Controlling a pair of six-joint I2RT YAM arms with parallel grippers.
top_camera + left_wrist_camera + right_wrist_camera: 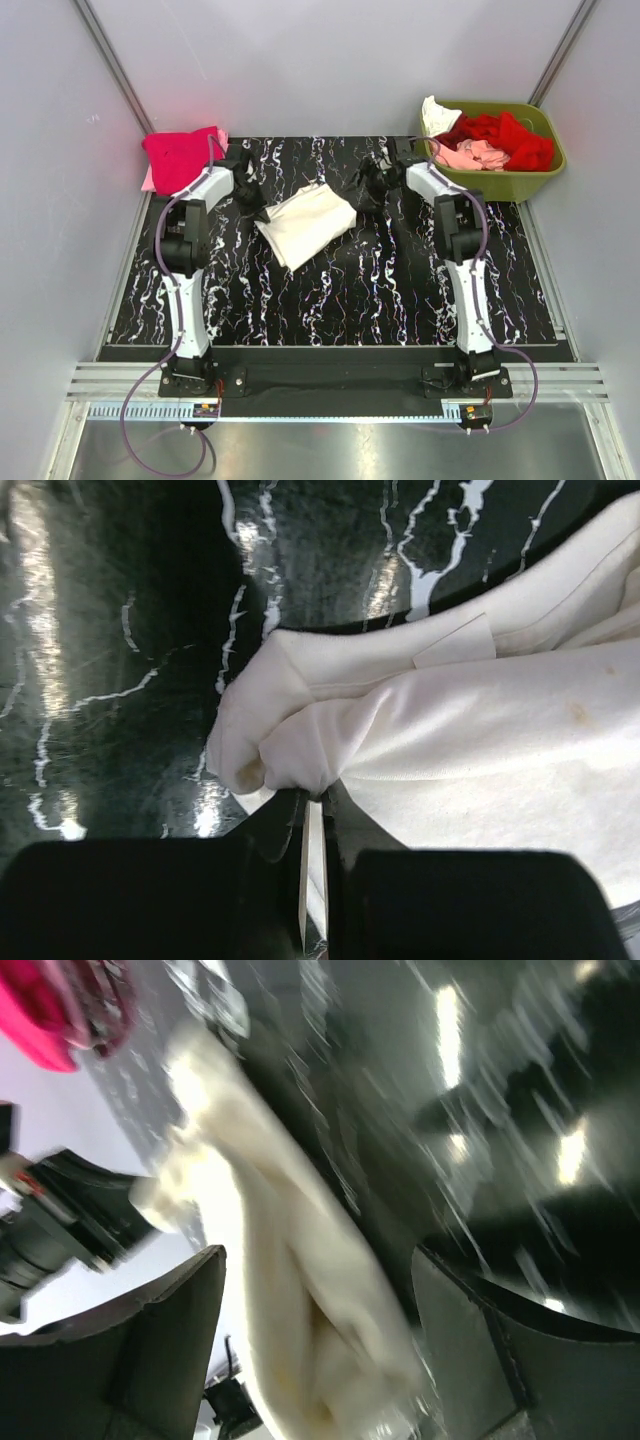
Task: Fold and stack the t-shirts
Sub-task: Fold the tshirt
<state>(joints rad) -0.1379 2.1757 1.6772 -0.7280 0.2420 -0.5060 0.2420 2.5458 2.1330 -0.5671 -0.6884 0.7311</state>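
Cream-white t-shirt, a rumpled, tilted rectangle on black marbled mat.

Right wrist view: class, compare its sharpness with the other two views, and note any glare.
Right wrist view: motion-blurred, the cream-white cloth t-shirt and light reflections smeared; left wrist view: sharp shirt folds, white glare patches on the glossy black marbled tabletop; top external view: crisp, evenly lit.

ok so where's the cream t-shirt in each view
top external: cream t-shirt mid-mat, between the two arms.
left wrist: fills the right side, a corner pinched in the left gripper.
right wrist: blurred strip down the middle, within the open right gripper.
shared landmark: black marbled mat.
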